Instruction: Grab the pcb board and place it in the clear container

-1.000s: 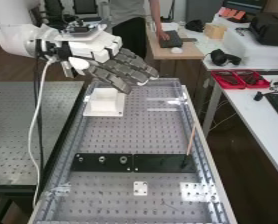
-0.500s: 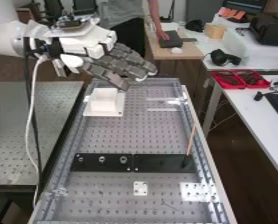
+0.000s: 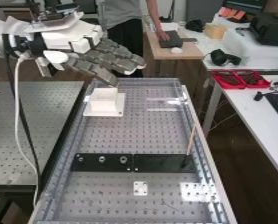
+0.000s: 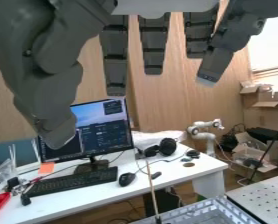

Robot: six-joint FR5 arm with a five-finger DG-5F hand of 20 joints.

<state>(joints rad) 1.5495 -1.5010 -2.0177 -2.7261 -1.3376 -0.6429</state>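
The open hand [image 3: 102, 59] has shifted left in the high view, above the white block [image 3: 104, 104].
Wrist view: a monitor [image 4: 100, 131].

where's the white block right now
In the high view, the white block sits on the perforated bench, at its far end near its left edge, just below the hand in the picture.

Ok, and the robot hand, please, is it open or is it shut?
Open. In the high view the hand has its fingers stretched out, and in the wrist view they hang apart with nothing held.
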